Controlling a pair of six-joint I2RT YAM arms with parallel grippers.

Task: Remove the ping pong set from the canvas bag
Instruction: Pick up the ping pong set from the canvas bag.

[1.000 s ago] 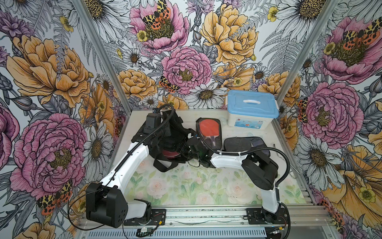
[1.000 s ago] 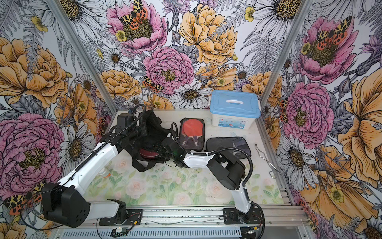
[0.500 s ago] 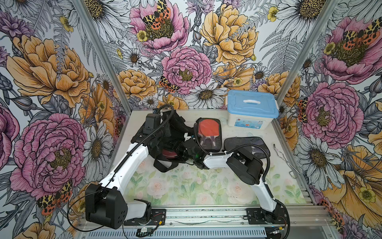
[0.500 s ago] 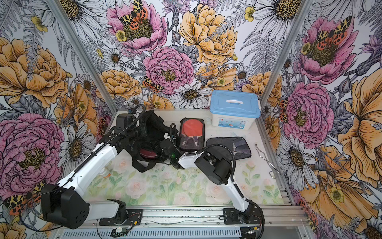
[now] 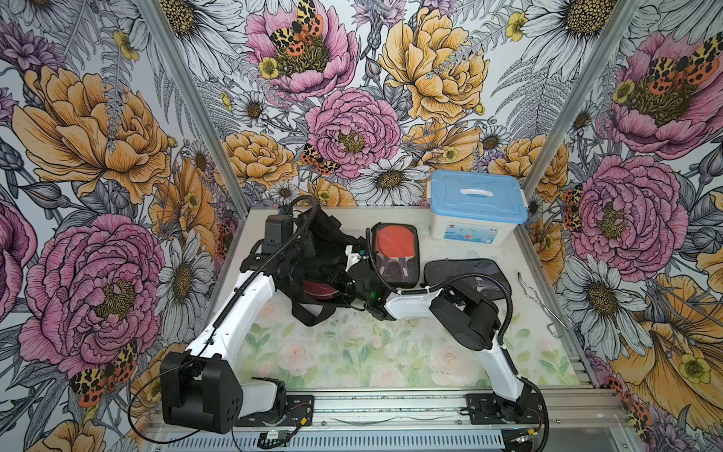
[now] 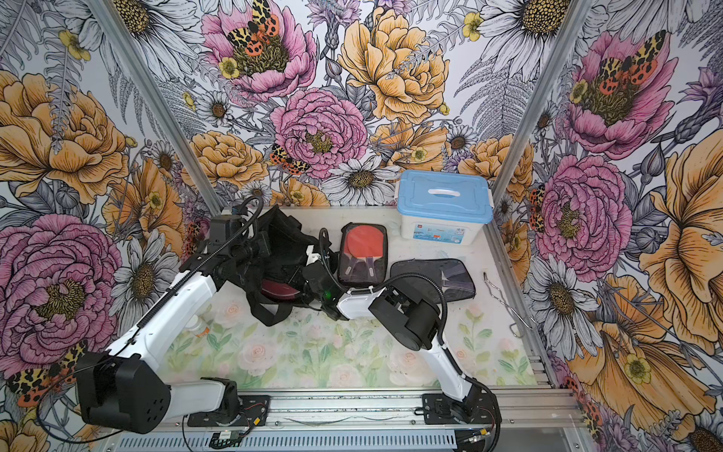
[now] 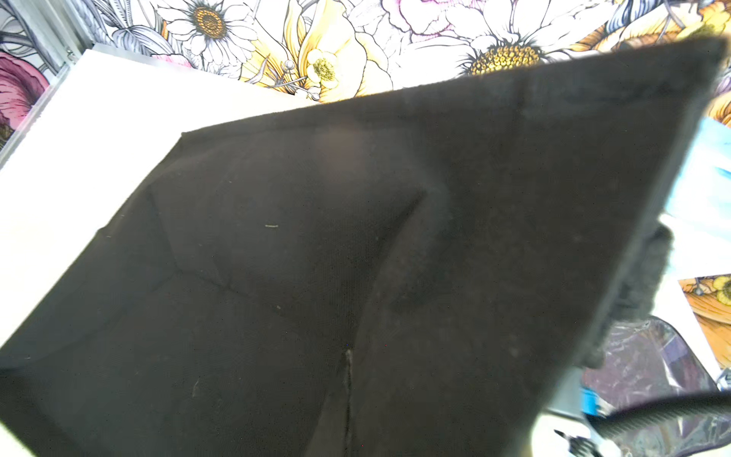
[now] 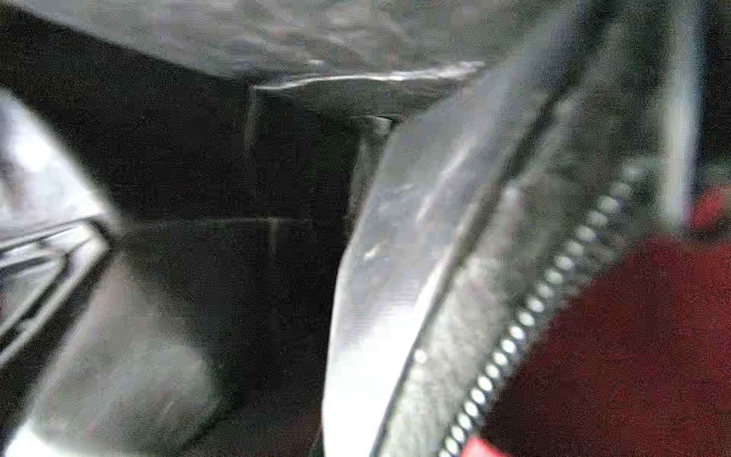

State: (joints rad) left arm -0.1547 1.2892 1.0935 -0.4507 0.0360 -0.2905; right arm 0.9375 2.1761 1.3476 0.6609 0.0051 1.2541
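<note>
The black canvas bag (image 5: pixel 326 246) lies slumped at the back left of the table. My left gripper (image 5: pixel 307 250) is shut on the bag's upper edge and holds it up; black fabric (image 7: pixel 356 257) fills the left wrist view. My right gripper (image 5: pixel 337 280) is inside the bag's mouth, shut, just above the maroon cover (image 5: pixel 319 291). The right wrist view shows a clear-fronted case's glossy plastic (image 8: pixel 387 257) running down to the jaws, beside the zipped maroon cover (image 8: pixel 633 356); the fingers are hidden. Outside the bag lie a clear-fronted case with a red paddle (image 5: pixel 395 254) and the dark see-through pouch (image 5: pixel 465 274).
A white box with a light-blue lid (image 5: pixel 477 207) stands at the back right. Bent metal wire (image 5: pixel 540 297) lies along the right edge. A small bottle (image 6: pixel 197 326) sits under my left arm. A bag strap (image 5: pixel 309 313) loops onto the floral mat.
My right arm has pushed left, deeper into the bag's mouth, and its jaws have closed from open to shut. The left gripper has kept its hold on the bag, unmoved.
</note>
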